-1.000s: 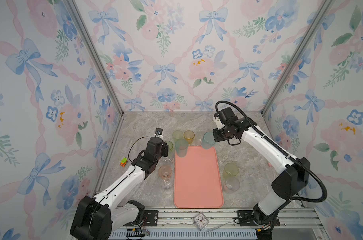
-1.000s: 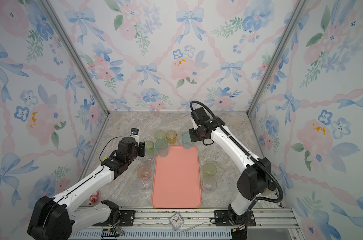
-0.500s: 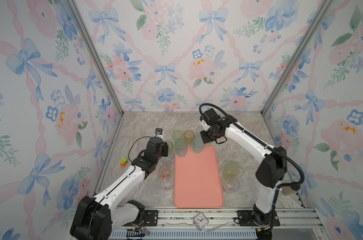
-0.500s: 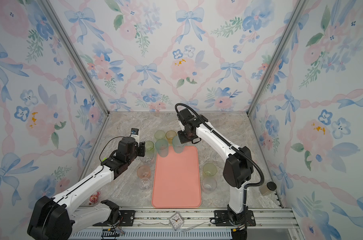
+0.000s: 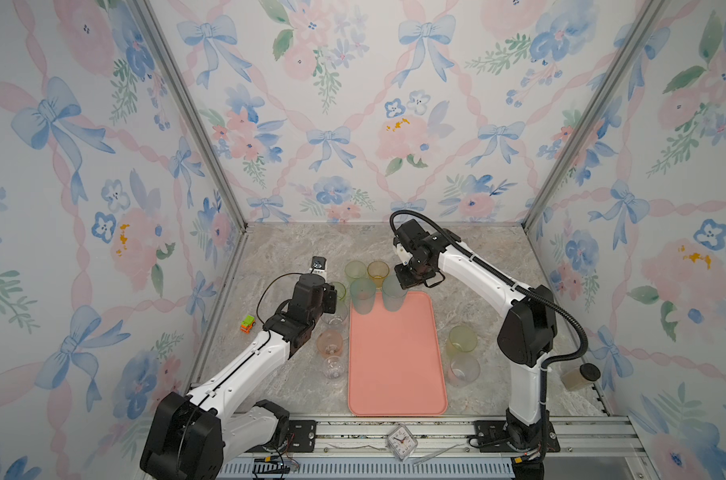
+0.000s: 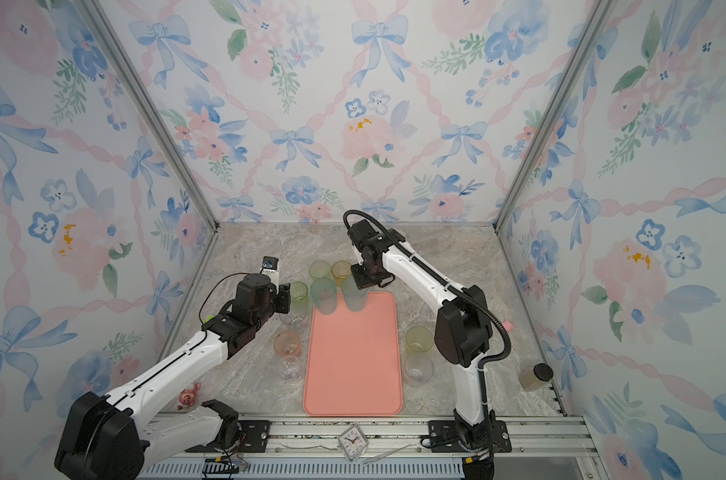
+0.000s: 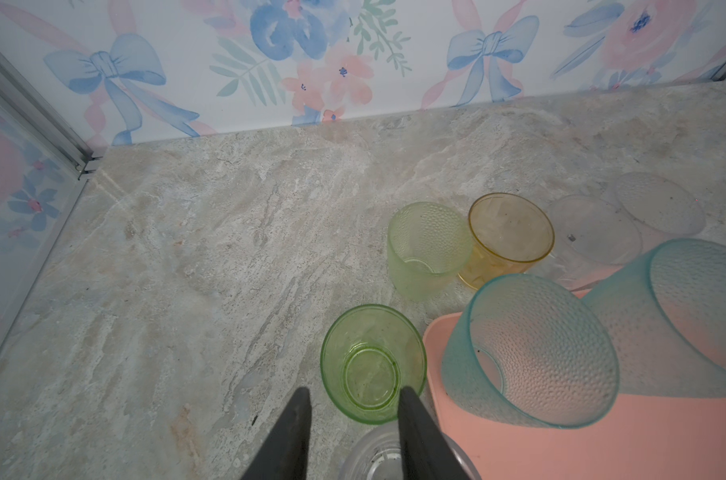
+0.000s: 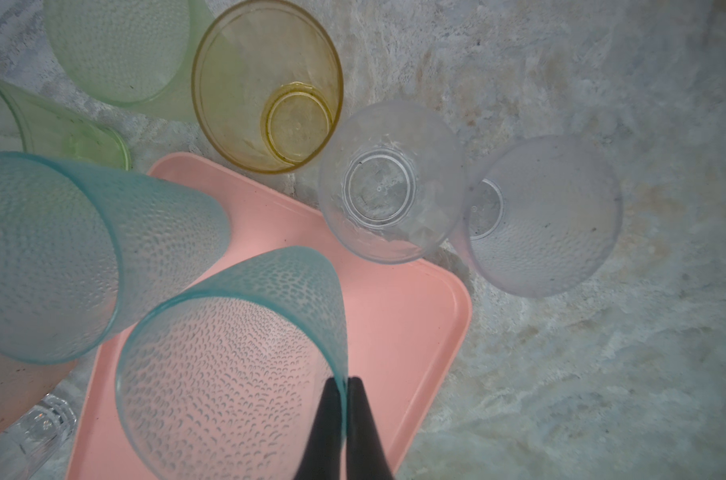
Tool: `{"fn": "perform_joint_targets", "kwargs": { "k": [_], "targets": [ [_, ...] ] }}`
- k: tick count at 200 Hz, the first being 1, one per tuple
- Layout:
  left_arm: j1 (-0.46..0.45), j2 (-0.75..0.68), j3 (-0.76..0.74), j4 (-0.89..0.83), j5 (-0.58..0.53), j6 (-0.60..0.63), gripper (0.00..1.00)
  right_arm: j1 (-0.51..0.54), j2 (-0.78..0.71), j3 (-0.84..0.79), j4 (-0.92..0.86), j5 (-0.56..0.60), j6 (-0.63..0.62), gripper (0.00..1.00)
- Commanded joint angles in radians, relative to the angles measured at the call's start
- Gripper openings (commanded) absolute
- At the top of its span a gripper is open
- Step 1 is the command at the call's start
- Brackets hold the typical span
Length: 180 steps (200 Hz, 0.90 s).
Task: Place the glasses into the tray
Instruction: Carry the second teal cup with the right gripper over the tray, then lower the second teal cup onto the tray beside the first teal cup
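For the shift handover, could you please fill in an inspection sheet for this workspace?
Surface: marbled stone-look tabletop.
Job's things: pink tray lies flat; one teal tumbler stands at its far left corner; other glasses stand on the table around it.
Clutter: toy car, pink figurine, lidded jar, small clock on the front rail.
Hands: right hand shut on a second teal tumbler at its rim, over the tray's far end; left hand open, near a short green glass, holding nothing.
Cables: black hose along the right arm; thin wire looped by the left wrist.
Surroundings: floral wallpaper walls, metal corner posts.
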State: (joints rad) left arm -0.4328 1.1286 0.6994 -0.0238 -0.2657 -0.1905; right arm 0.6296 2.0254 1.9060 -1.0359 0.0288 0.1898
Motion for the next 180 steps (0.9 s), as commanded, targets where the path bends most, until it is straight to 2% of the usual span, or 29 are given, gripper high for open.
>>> {"fn": "perform_joint_targets", "kwargs": {
  "k": [1, 180],
  "targets": [
    [-0.004, -0.008, 0.029, 0.015, -0.015, 0.016, 0.37, 0.015, 0.026, 0.047, -0.031, -0.014, -0.013, 0.04],
    [-0.004, -0.021, 0.008, 0.013, -0.024, 0.028, 0.38, 0.015, 0.085, 0.07, -0.032, -0.013, -0.01, 0.06]
  ]
}}
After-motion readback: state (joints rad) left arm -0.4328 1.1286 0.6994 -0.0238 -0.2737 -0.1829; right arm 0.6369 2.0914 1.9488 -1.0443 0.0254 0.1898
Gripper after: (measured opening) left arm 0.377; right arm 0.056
